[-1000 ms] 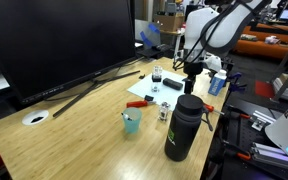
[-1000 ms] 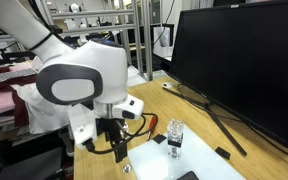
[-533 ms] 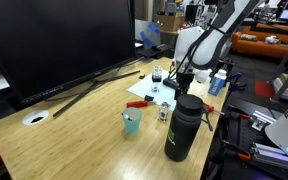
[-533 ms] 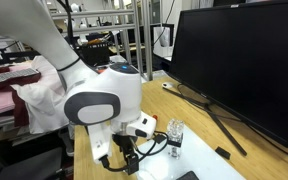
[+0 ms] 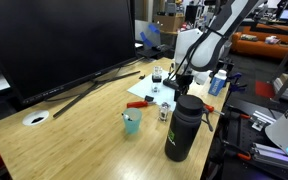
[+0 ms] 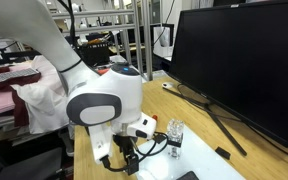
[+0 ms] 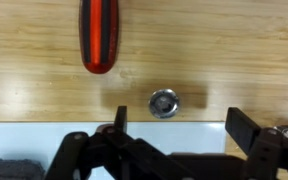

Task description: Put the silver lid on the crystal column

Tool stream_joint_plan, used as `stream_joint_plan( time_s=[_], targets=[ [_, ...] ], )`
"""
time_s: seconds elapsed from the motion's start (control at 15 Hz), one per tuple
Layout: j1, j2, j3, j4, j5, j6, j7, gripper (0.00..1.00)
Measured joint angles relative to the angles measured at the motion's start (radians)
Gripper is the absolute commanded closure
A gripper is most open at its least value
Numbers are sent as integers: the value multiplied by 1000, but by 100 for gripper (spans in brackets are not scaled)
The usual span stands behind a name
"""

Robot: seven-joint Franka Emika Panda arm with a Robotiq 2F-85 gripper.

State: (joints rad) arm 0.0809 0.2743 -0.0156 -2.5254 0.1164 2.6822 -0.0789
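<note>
Step in hand: the approach to pick up the silver lid [image 7: 163,102], judging by how things lie.
Pincer: the pincer [image 7: 179,121] is spread wide, nothing between its fingers, hovering over the surface [image 7: 44,60].
Lid: lies flat on bare wood, just past the edge of the white sheet [image 7: 44,140], at about 11 o'clock from the pincer's middle in the wrist view and nearer the finger on that side.
Column: the crystal column [image 5: 157,77] stands upright on the sheet, at about 9 o'clock from the arm's lower end in an exterior view, and uncapped as far as I can tell.
Doing it well: shift toward 11 o'clock until the lid sits midway between the fingers, then descend straight. The lid looks thin and low, so the tips probably need to reach almost to the wood before closing, and should close evenly so it does not skid.
Watch: the red-and-black handle [image 7: 99,35] at 11 o'clock beyond the lid is well apart and no obstacle.
Hidden: the column is outside the wrist view.
Hard to make out: the lid is too small to find in either exterior view. A clear glassy object [image 6: 174,134] stands near the arm; I cannot tell if it is the column.
</note>
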Motion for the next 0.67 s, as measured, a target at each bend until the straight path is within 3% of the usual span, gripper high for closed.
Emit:
stream_joint_plan(
  time_s=[0.67],
  targets=[
    [-10,4,6,0,-1,-1,11,0]
  ],
)
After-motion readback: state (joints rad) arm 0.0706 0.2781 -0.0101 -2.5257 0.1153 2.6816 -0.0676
